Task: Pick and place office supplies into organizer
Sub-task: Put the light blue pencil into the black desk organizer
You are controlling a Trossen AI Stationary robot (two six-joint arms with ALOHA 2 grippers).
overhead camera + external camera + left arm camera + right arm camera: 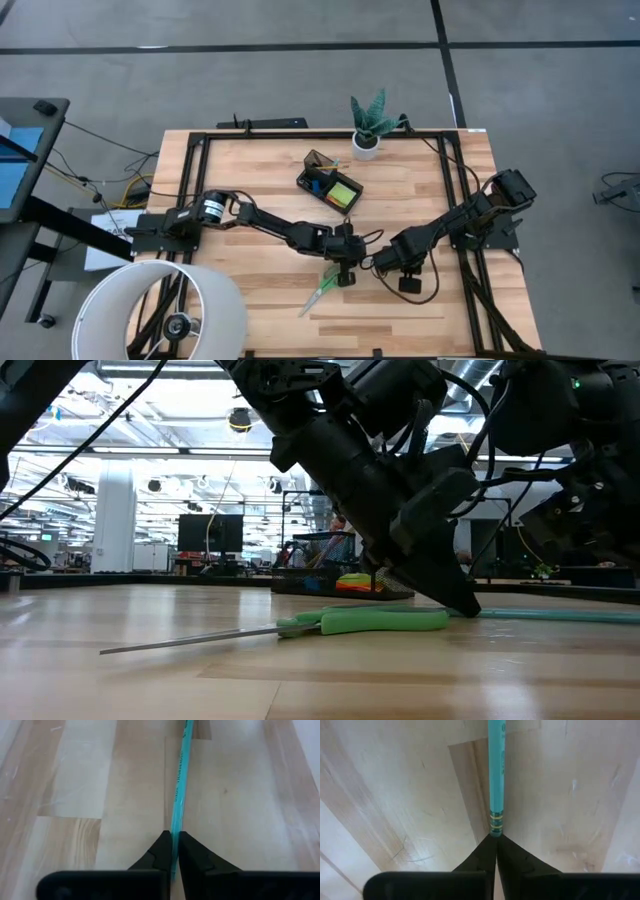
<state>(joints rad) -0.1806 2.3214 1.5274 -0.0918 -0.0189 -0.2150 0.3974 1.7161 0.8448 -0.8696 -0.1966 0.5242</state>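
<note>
Left end effector pinches 1 end of the teal pen, low on the counter beside the scissors; right end effector is closed just short of the pen's other end. With only the left holding it, the pen may slip before reaching the organizer.

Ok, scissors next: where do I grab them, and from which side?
Take the scissors at the green handles, from straight above, fingers across them. They lie flat and closed; the blades look too thin against the table. The left gripper is shut on the pen beside them, and the right gripper is shut just short of its end.
</note>
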